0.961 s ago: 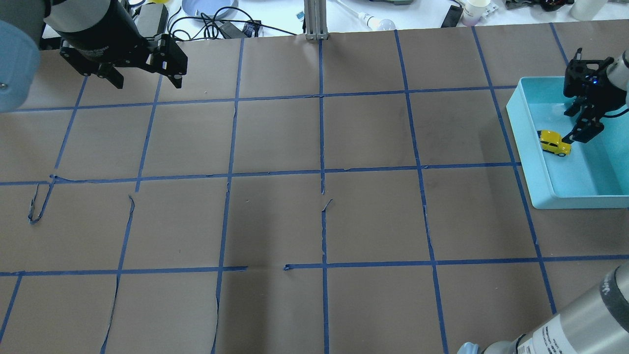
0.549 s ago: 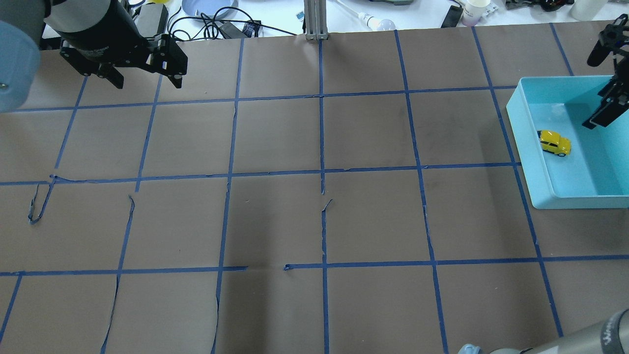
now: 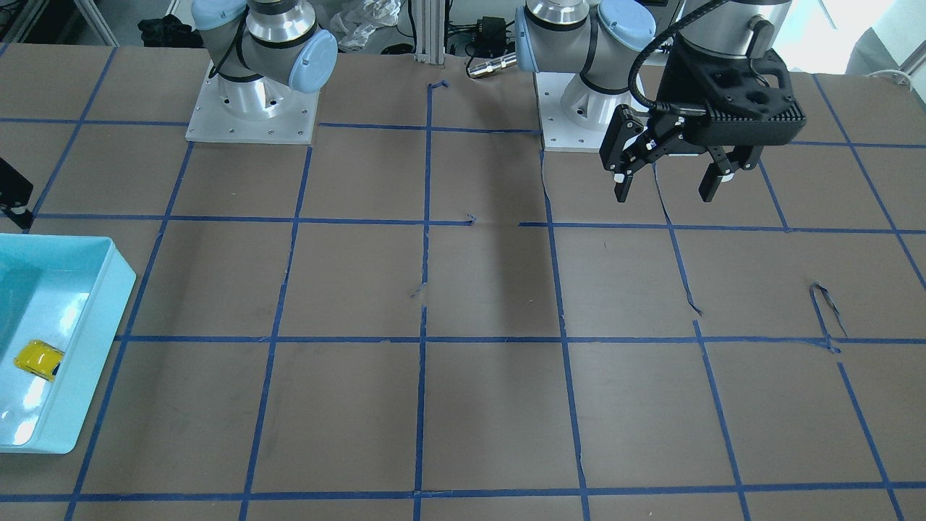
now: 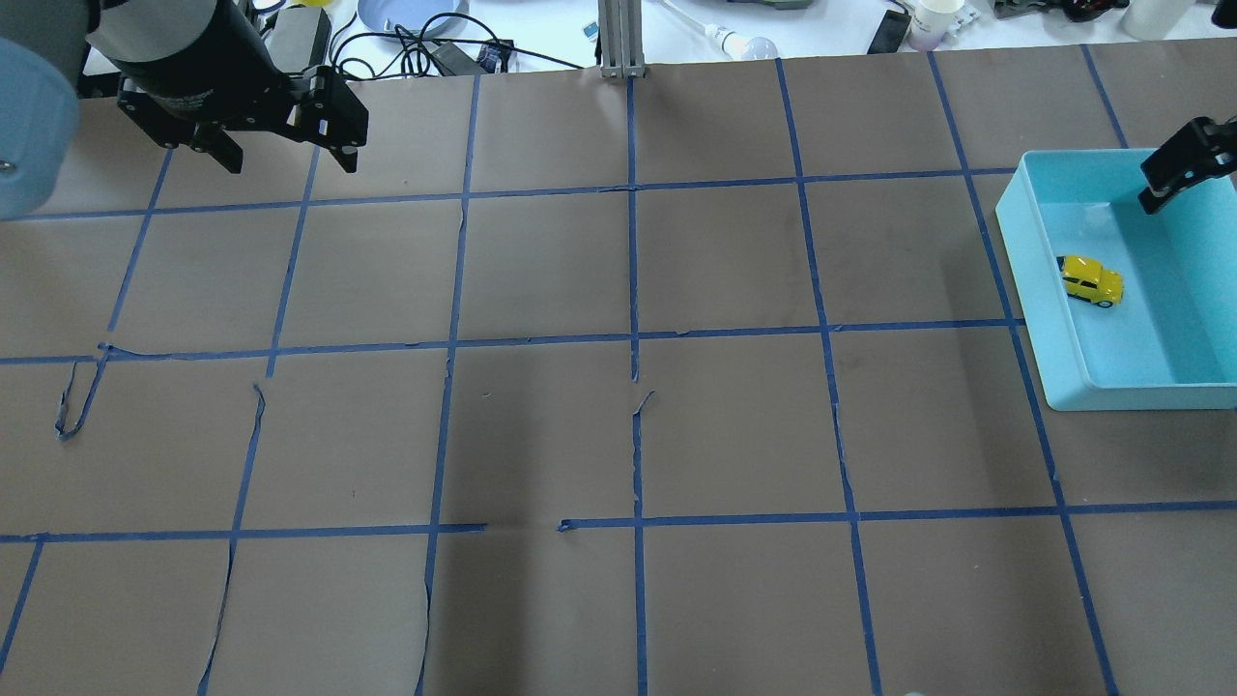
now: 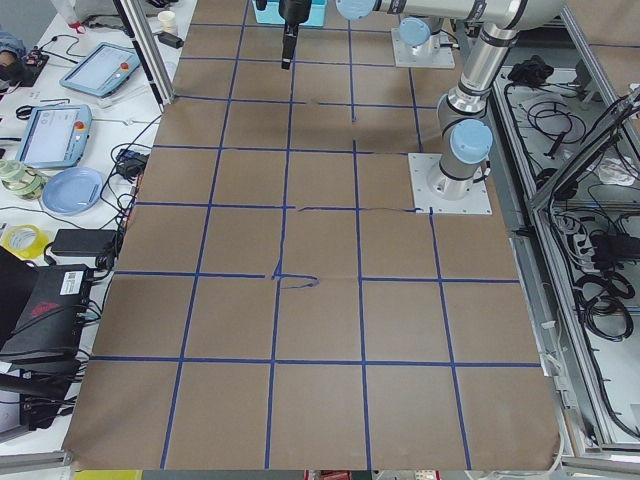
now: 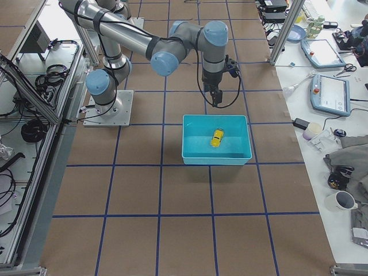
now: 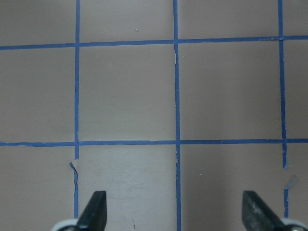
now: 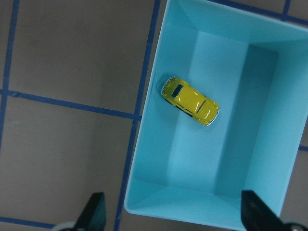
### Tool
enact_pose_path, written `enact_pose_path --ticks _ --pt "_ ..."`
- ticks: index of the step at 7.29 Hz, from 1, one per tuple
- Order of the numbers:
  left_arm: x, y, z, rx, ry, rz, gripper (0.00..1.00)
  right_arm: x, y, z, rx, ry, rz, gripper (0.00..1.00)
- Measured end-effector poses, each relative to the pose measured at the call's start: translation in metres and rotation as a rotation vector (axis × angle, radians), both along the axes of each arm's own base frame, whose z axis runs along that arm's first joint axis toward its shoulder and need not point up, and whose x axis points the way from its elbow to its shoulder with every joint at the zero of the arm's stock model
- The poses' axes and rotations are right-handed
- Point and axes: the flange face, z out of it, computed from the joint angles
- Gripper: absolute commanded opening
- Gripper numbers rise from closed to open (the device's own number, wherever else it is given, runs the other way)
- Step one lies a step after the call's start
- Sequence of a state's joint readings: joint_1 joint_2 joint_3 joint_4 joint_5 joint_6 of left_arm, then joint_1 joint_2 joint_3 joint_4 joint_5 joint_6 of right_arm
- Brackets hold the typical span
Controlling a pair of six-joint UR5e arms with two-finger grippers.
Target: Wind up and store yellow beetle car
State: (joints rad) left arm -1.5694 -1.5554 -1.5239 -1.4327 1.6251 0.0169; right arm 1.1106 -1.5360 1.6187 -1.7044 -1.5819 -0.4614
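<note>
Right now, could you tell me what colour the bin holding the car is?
The bin is light turquoise; the right wrist-mounted view shows it best.

We note a brown table (image 4: pixel 541 271) gridded with blue tape (image 4: pixel 632 242), with a metal post (image 4: pixel 618 39) at its far edge. Left of the post in the overhead view: black cables (image 4: pixel 406 48), a blue plate (image 4: pixel 411 14). Right of it: a light bulb (image 4: pixel 756 45), a paper cup (image 4: pixel 935 21).

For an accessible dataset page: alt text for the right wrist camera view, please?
A small yellow beetle car sits upright inside a light blue bin, near one wall, seen from above. The right gripper, open and empty, shows two dark fingertips at the bottom edge, above a brown table with blue tape lines.
</note>
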Motion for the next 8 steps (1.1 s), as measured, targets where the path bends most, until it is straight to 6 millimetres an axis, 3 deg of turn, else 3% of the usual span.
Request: enact_pose_path --ticks 3,5,7,8 --pt "0.0 -0.001 0.0 -0.002 -0.004 -0.002 1.0 0.096 0.006 0.012 0.013 -0.018 -0.278 1.0" --pt "0.0 -0.002 -0.001 -0.001 0.001 -0.001 1.0 0.154 0.009 0.013 0.008 -0.026 -0.345 1.0" --pt "0.001 -0.002 -0.001 0.0 0.001 0.001 1.0 0.225 0.025 0.019 -0.004 -0.028 -0.332 1.0" --pt "0.001 -0.002 -0.001 0.0 0.0 0.001 1.0 0.247 0.033 0.023 -0.01 -0.031 -0.321 1.0"
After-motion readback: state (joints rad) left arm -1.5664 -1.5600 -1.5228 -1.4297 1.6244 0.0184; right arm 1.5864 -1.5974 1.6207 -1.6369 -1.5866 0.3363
